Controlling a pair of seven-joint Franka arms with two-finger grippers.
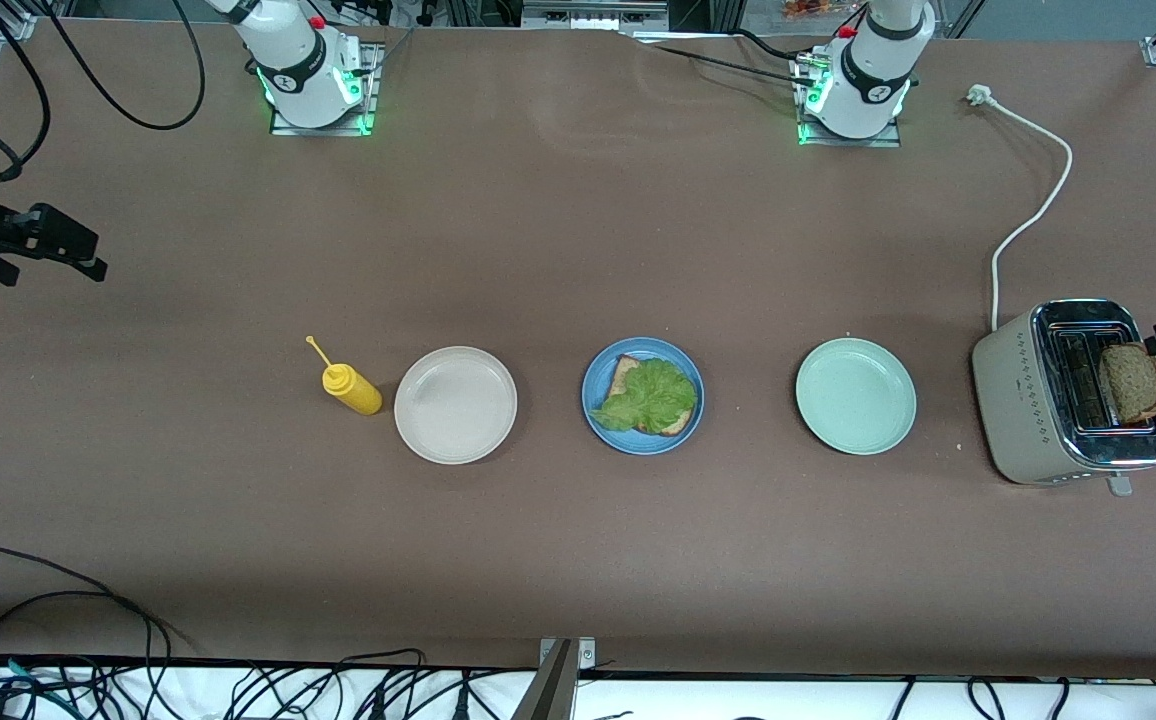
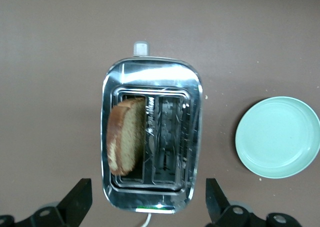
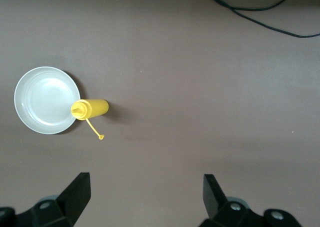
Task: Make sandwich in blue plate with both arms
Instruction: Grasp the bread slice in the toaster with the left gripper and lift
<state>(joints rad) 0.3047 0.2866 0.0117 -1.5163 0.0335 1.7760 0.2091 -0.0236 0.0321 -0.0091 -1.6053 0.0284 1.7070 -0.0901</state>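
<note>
We see lettuce (image 1: pixel 646 396) hiding most of the bread (image 1: pixel 626 374) on the blue plate (image 1: pixel 598 415). Left pincer (image 2: pixel 147 199) gapes above the toaster (image 2: pixel 150 137); right pincer (image 3: pixel 145 197) gapes over bare table (image 3: pixel 200 87), both cut off at the frame edge.

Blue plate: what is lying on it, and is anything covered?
On the blue plate lies one brown bread slice with a ruffled lettuce leaf on top. The leaf covers most of the slice, so anything between them cannot be seen.

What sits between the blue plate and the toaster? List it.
In the front view, only the mint-green plate lies between the blue plate and the toaster; it holds nothing, and bare table flanks it.
</note>
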